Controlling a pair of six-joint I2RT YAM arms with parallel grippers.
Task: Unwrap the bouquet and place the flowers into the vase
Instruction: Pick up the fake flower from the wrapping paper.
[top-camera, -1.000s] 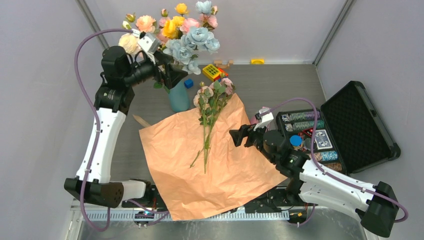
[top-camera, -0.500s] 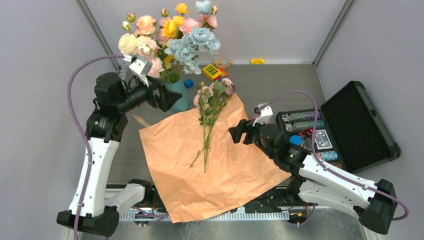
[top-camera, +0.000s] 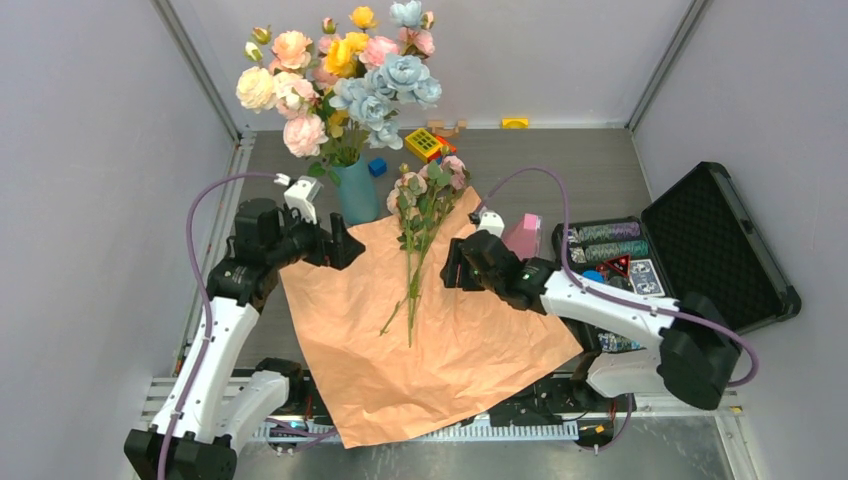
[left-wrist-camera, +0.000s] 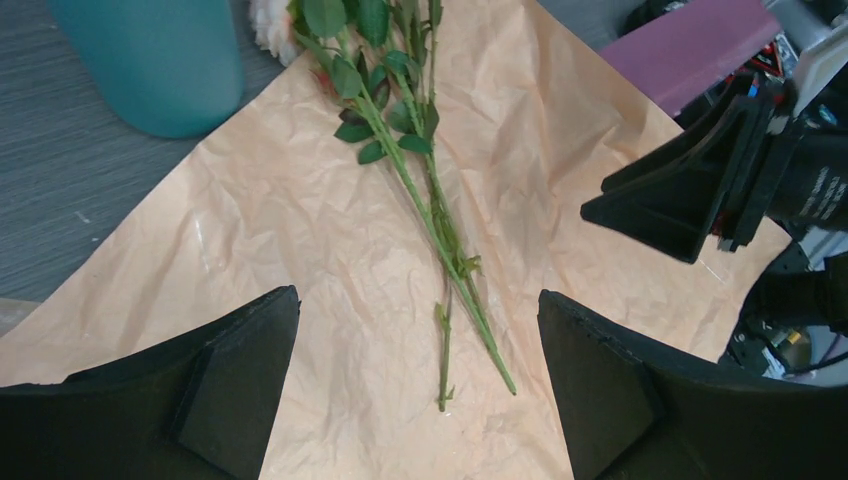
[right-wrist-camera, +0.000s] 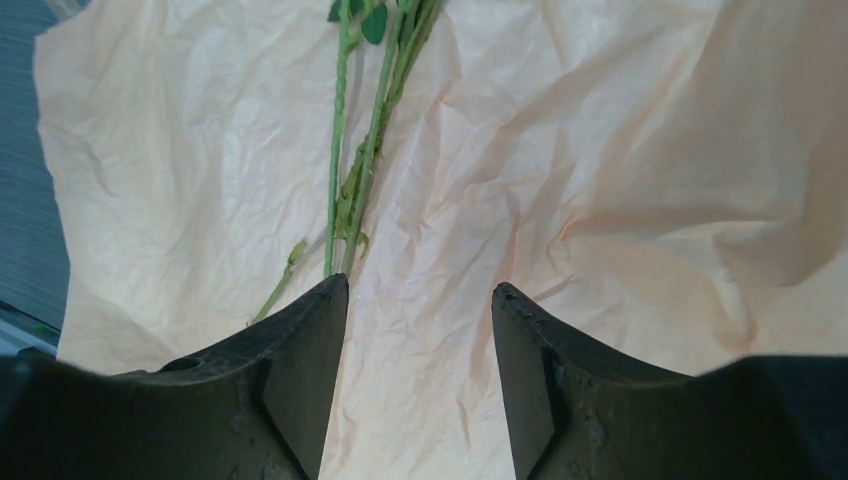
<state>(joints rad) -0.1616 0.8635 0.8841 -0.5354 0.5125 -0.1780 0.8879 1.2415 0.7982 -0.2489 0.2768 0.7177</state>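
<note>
Left pincer withdrew from vase; right pincer neared flowers.

A dark grey wood-grain tabletop filled the floor of a small booth. Plain pale grey panels closed it in: a back wall, a left wall and a right wall. Slim silver metal struts ran along the two back corners where the panels met. A ribbed aluminium rail crossed the near edge. On the right lay an open black hard case with a foam-lined lid. Small coloured toy blocks sat near the back wall. The light was soft and even, casting only faint shadows.
</note>
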